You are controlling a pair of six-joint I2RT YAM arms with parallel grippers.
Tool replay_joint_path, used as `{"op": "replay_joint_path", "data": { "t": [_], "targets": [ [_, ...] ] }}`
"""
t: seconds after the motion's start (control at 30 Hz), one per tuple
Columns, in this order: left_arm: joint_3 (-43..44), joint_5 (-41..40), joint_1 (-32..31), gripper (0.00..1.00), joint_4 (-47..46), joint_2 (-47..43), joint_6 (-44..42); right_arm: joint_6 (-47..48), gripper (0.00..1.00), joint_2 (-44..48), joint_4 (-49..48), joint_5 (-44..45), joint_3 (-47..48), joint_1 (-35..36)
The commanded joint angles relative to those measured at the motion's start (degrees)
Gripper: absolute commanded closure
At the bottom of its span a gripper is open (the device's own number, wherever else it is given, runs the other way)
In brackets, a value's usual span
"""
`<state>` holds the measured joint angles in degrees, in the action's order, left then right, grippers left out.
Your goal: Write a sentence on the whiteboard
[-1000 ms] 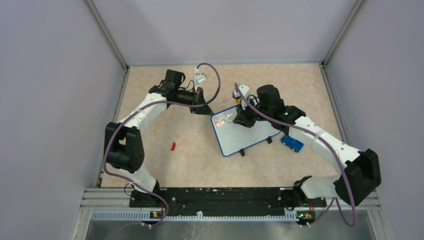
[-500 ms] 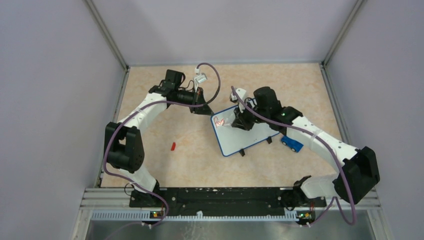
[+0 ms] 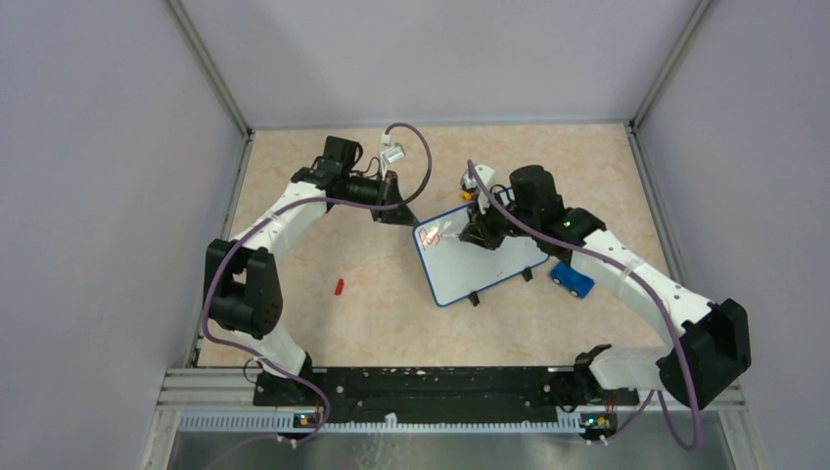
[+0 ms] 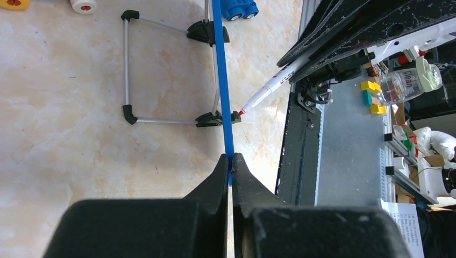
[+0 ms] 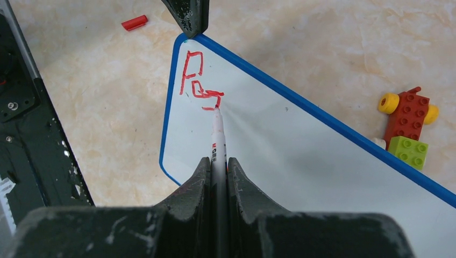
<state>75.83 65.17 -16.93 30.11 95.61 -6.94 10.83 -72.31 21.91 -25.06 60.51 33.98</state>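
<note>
Sliding rightward, the right gripper [image 5: 218, 161] clamping the marker [image 5: 217, 134] has begun the third letter of the sentence [image 5: 196, 86], while the left gripper [image 4: 231, 161] pinches the far-left rim of the whiteboard [image 5: 301, 156].

Whiteboard [image 3: 486, 266] — toy car [image 3: 571, 280] just right.

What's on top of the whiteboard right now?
Red lettering, roughly "Po" and a started third letter, with the marker tip touching it. The right gripper covers part of the whiteboard.
</note>
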Motion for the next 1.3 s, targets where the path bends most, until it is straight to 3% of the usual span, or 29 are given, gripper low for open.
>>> {"op": "replay_joint_path", "data": {
  "t": [0.0, 0.73, 1.27],
  "targets": [
    [-0.27, 1.52, -0.56, 1.0, -0.01, -2.27, -0.01, -0.46, 1.0, -0.26, -2.18, -0.01, 2.46, -0.34],
    [-0.32, 1.47, -0.56, 1.0, -0.05, -2.15, -0.03, -0.42, 1.0, -0.35, -2.42, 1.29, 2.34, -3.03],
    [-0.18, 1.36, -0.56, 1.0, -0.05, -2.26, 0.06, 2.04, 1.0, -2.17, 0.69, -0.4, 1.77, -1.11]
  ]
}}
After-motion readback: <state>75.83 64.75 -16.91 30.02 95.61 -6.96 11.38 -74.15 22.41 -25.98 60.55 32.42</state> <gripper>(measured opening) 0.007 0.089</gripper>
